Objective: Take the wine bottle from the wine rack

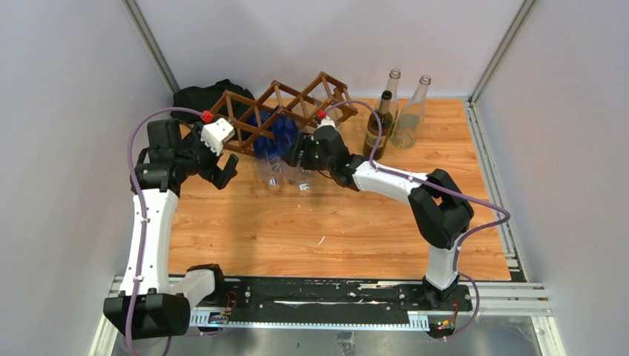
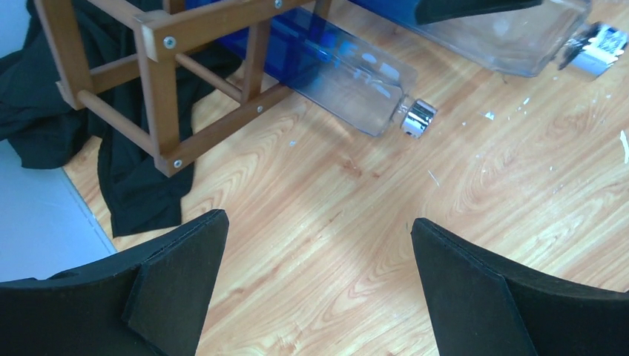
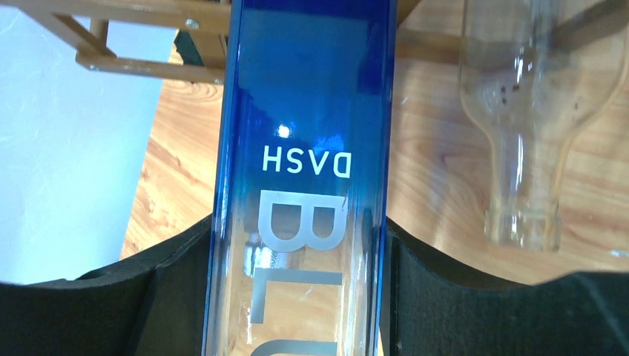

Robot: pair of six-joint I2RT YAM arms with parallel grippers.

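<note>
Got the right gripper (image 3: pixel 295 252) clamped on the wine bottle (image 3: pixel 297 111), far end in the rack (image 1: pixel 297 100) past the jaws, left gripper (image 2: pixel 319 226) spread empty; could drag the rack along if pulled crooked.

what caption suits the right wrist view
Right gripper clamped on the blue DASH bottle, wine rack behind, clear bottle alongside.

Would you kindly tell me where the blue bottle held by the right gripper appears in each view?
Top external: the blue bottle sits centre, in the right gripper.
Left wrist: its clear body is in the top right corner.
Right wrist: it runs down the middle.
Shared landmark: the wine rack.
</note>
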